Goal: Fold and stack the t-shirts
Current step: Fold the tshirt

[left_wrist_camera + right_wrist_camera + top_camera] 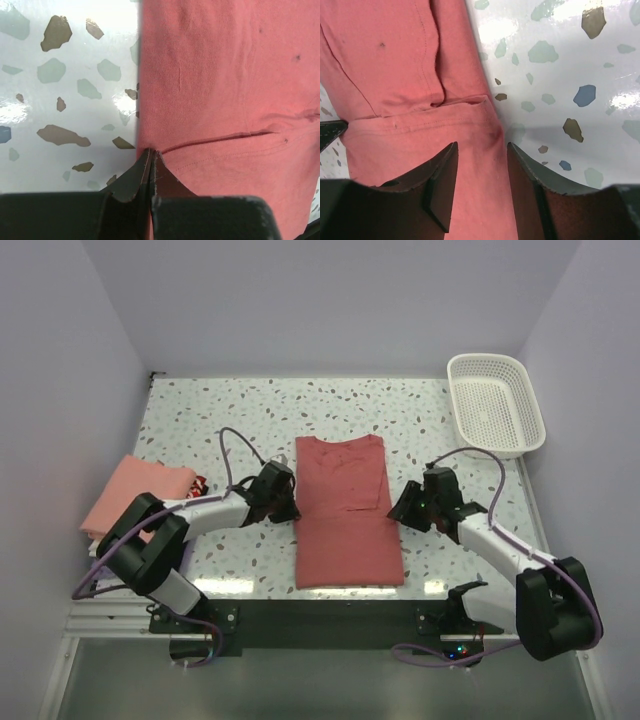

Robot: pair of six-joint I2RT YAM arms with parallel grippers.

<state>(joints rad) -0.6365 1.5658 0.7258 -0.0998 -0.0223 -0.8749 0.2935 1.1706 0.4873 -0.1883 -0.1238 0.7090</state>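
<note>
A: Status on the fold?

B: Left to right. Folded pink shirt parked at left edge of table, well apart from the work. Left pincer on left edge of red shirt, about mid-length. Red shirt flat in table centre, sides tucked in, one long strip running far to near. Right pincer on opposite edge, roughly level with the left. White basket in far right corner, not involved.

A: Step in hand?

B: Judging from layout: narrow fold done, bottom hem folded up to mid-length, another crosswise fold next, then stack with the pink one.

A: How to do it well?

B: Take every layer in each pinch, else tucked sleeve slips out. Lift both sides level. Carry near folded edge over toward collar end, edges lined up. Keep light tension across to avoid sag in the middle. Keep lift low, since soft cotton likely drags and bunches.

A: Pincer state?

B: Left pincer, wrist view: clenched tight, tips together right at the shirt's left edge by the folded-up hem. Touching cloth. Unable to tell whether any cloth is nipped between the tips.

Right pincer, wrist view: released, jaws clearly apart, straddling the shirt's right edge, cloth and bare table showing in the gap. Grasping nothing.
</note>
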